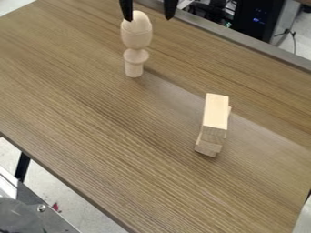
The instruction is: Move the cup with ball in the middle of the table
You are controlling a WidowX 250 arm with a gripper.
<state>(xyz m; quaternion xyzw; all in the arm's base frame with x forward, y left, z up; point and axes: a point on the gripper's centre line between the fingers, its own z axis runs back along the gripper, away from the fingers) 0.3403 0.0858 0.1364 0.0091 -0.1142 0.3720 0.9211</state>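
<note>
We see a wood-grain desk (91,118) from above at a slant, and on it a pale wooden cup (136,56) with a rounded wooden ball (139,26) seated on top. The cup stands upright towards the upper left of the desk, near its far edge, rather than in the middle where we want it.

Above it, at the top of the view, hangs the black gripper (148,19). Its jaws are spread apart, with nothing clamped between them. One jaw overlaps the upper left of the ball in our view; we cannot tell whether the two touch.

Right of the desk's centre sits a small stack of light wooden blocks (215,111), laid slightly askew on one another and well apart from the cup.

As we judge it, the task is at its beginning. The ball is in place on the cup, which helps us, but the grasp, the carry and the release are all left to do. We would need to close on the cup or its ball, bring both towards the middle, set them down upright short of the blocks, and let go without tipping the ball off.
</note>
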